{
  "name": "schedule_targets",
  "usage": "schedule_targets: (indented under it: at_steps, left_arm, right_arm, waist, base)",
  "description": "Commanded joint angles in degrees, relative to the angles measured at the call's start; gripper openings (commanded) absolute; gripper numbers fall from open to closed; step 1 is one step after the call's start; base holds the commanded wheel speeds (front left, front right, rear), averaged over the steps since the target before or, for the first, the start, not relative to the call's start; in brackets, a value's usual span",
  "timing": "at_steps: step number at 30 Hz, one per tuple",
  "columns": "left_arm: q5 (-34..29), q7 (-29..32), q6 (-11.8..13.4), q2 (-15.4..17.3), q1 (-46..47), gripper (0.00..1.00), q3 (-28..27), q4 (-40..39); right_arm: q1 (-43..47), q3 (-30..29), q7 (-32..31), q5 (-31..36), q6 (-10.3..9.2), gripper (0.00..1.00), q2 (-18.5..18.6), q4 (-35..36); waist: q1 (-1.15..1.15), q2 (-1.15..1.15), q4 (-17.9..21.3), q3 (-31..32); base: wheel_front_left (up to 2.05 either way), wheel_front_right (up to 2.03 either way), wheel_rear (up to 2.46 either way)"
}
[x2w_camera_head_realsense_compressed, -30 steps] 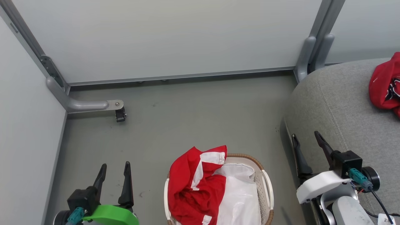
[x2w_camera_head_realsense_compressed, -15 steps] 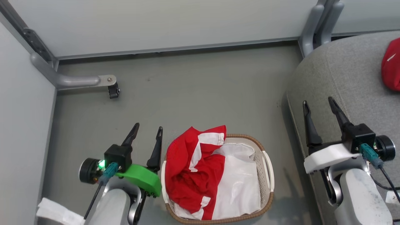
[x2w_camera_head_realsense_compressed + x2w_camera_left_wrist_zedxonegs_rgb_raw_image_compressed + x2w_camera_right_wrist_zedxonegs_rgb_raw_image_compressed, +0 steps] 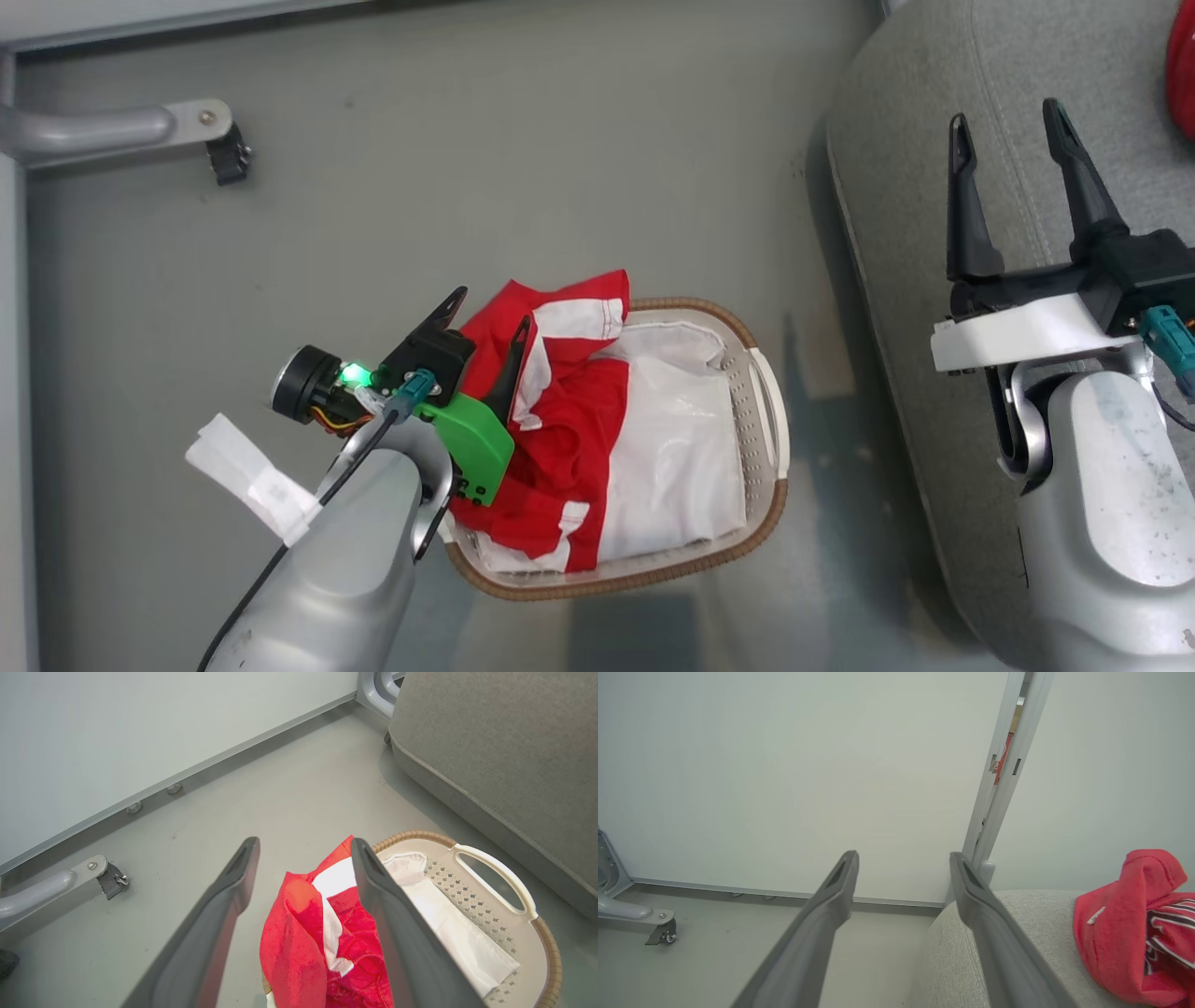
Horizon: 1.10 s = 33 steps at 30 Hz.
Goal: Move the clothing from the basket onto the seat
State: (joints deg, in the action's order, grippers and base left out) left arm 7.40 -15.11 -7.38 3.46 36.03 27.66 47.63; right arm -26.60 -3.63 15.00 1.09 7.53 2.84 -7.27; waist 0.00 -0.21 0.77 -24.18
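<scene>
Dark-fingered left tool [image 3: 492, 306] with green mount [image 3: 471, 448], right tool [image 3: 1005, 113] with white mount [image 3: 1027, 331], silver-grey forearms [image 3: 1111, 485], teal connectors [image 3: 415, 385]

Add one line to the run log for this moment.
stage: pre-grasp | left end effector: open, at red garment in basket | right end effector: open, over seat | jersey: on seat

Bright, even, diffuse light; no glare.
Soft shadows lie on the floor [image 3: 560, 140] right of the basket [image 3: 771, 411] and along the edge of the seat [image 3: 896, 187]; a small green light [image 3: 353, 375] glows; the fingers [image 3: 205, 938] look slightly soft and stretched at the wrist views' bottom edge.
</scene>
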Motion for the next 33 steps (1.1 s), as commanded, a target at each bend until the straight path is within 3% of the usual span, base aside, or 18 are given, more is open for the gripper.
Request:
schedule_targets:
  at_steps: [1, 15, 23, 33]
  left_arm:
    - [0.02, -0.06, -0.20, 0.19, 1.83, 1.00, 0.66, 1.49]
    - [-1.39, 0.65, 0.07, 0.12, 9.80, 1.00, 9.82, 16.46]
    - [-4.01, 2.38, 3.03, 1.76, 13.45, 1.00, 12.47, 22.96]
    - [-5.16, 1.65, 7.20, 4.17, 15.41, 1.00, 14.05, 24.97]
  right_arm:
    - [-1.44, 0.24, 0.28, -0.12, -0.08, 1.00, 0.10, 0.93]
    - [-7.85, 2.12, 0.28, -3.46, -0.08, 1.00, 0.09, 7.49]
    - [-9.52, 3.28, 0.28, -5.43, -0.08, 1.00, 0.08, 9.15]
    - [-10.36, 4.79, 0.28, -7.13, -0.08, 1.00, 0.10, 9.47]
  waist:
    - [0.00, 0.21, 5.67, -9.14]
    - [0.00, 0.21, 11.94, -24.25]
    - [0.00, 0.21, 13.53, -28.42]
    - [0.00, 0.21, 14.32, -30.80]
  base:
    - [0.00, 0.00, 0.00]
    - [0.00, 0.00, 0.00]
    - [0.00, 0.00, 0.00]
    - [0.00, 0.00, 0.00]
